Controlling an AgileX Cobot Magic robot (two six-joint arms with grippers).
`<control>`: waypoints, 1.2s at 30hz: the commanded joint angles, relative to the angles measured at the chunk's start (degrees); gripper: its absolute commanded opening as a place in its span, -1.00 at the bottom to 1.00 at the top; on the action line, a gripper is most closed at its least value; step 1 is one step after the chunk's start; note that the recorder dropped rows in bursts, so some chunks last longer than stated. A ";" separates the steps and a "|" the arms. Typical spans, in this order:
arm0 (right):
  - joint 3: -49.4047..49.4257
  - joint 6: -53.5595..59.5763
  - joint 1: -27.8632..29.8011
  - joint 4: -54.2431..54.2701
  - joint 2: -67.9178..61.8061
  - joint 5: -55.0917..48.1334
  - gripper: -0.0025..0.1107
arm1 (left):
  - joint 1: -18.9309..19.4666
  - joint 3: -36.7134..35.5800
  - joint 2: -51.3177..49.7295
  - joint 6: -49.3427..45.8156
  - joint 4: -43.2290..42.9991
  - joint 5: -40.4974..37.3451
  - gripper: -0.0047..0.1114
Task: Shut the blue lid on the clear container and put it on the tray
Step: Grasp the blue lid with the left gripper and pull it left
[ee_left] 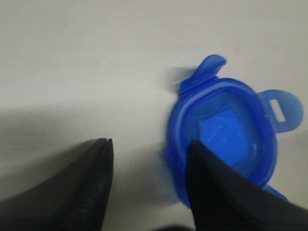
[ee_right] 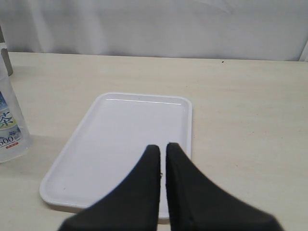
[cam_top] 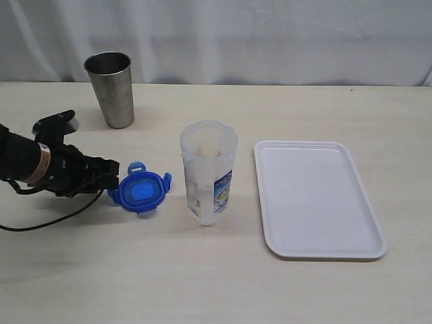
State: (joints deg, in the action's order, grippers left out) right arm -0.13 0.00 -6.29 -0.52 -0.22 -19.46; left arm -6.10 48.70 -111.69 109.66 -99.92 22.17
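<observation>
Steel tumbler (cam_top: 109,88) upright on pale table (cam_top: 216,283), white curtain (cam_top: 270,34) behind

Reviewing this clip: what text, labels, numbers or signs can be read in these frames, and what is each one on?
"600": on the clear container's printed label in the right wrist view, as best it reads. The unit after it and the large character above are blurred.
The same label in the exterior view is too small to read.
blue lid: no readable text on its centre patch.
steel tumbler and tray: no markings visible.

The setting looked like a robotics lab: pale tabletop (cam_top: 216,283), white curtain (cam_top: 270,40) along the top, robot arm (cam_top: 27,162) left
</observation>
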 commanded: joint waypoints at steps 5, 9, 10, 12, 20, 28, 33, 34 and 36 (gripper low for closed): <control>0.13 0.00 0.29 0.11 0.22 -0.07 -0.88 | 1.40 -3.33 0.43 1.25 0.15 3.58 -0.15; 0.13 0.00 0.29 0.11 0.22 -0.07 -0.88 | 1.40 -3.33 0.31 1.27 0.16 6.68 -0.15; 0.13 0.00 0.29 0.11 0.22 -0.07 -0.88 | 1.20 -3.33 0.31 1.27 0.60 7.90 -0.15; 0.13 0.00 0.29 0.11 0.22 -0.07 -0.88 | 0.65 -3.33 0.31 1.27 0.74 7.51 -0.16; 0.13 0.00 0.29 0.11 0.22 -0.07 -0.88 | -3.86 -3.33 0.07 1.63 3.10 -0.07 -0.16; 0.13 0.00 0.29 0.11 0.22 -0.07 -0.88 | -3.96 -3.33 0.07 1.63 3.10 -0.97 -0.31; 0.13 0.00 0.29 0.11 0.22 -0.07 -0.88 | -3.96 -3.33 0.07 1.63 3.09 -1.08 -0.60; 0.13 0.00 0.29 0.11 0.22 -0.07 -0.88 | -3.96 -3.33 0.07 1.63 3.09 -1.26 -0.66; 0.13 0.00 0.29 0.11 0.22 -0.07 -0.88 | -3.96 -3.33 0.07 1.63 3.21 -2.58 -0.76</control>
State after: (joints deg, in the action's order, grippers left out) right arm -0.13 0.00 -6.29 -0.52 -0.22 -19.46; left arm -9.54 45.63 -111.33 110.92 -96.76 21.95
